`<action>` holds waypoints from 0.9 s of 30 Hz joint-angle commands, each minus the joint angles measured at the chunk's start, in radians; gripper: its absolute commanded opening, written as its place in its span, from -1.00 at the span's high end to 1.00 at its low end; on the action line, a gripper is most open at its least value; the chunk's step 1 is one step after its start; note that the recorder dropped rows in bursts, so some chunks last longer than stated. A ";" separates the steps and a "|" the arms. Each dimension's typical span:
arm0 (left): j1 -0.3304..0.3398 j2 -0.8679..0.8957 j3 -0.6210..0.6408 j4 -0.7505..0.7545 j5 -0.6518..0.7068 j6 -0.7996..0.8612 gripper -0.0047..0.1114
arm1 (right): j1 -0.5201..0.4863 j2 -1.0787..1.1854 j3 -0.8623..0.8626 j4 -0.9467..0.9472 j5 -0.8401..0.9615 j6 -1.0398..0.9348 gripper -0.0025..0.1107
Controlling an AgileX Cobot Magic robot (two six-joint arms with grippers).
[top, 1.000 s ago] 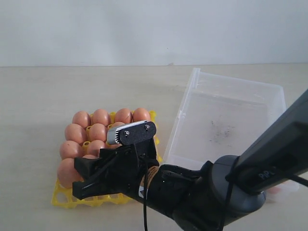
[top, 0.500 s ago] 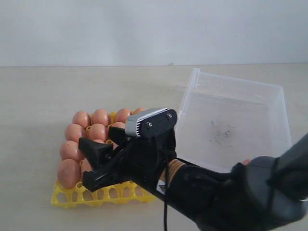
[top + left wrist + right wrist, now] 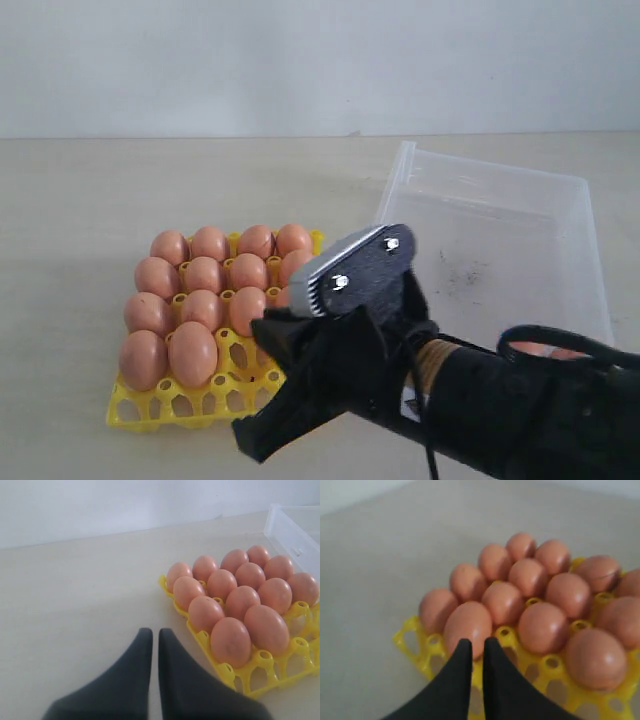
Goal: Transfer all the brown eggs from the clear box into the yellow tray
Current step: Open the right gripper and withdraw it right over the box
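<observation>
Pulled back from over the yellow tray (image 3: 133, 412) since a second ago, the right gripper (image 3: 252, 440) now hangs at the lower middle of the exterior view, just off the tray's near right corner. Its jaws, spread wide then, are now pressed together with nothing between them. Where it hovered, one of the brown eggs (image 3: 193, 352) now shows in the near row, second cup from the left.

Fourteen eggs can be counted in the tray, which lies at the centre left on the tabletop (image 3: 80, 200). The three far rows look full, though the arm partly hides the rightmost egg of the third row. The near row holds two eggs at its left end.

To the right of the tray, the clear box (image 3: 500, 225) lies with its near left corner hidden behind the arm, and dark specks mark its floor. A pale orange patch shows just above the arm at the box's near edge; it looks to be a brown egg lying in the box.

In the left wrist view, the left gripper (image 3: 155, 632) is above bare tabletop just beside the tray, its jaws almost touching and holding nothing.
</observation>
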 commanded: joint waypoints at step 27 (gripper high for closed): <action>-0.005 -0.003 0.003 0.002 -0.003 -0.008 0.85 | -0.207 -0.188 -0.377 -0.026 1.353 0.054 0.96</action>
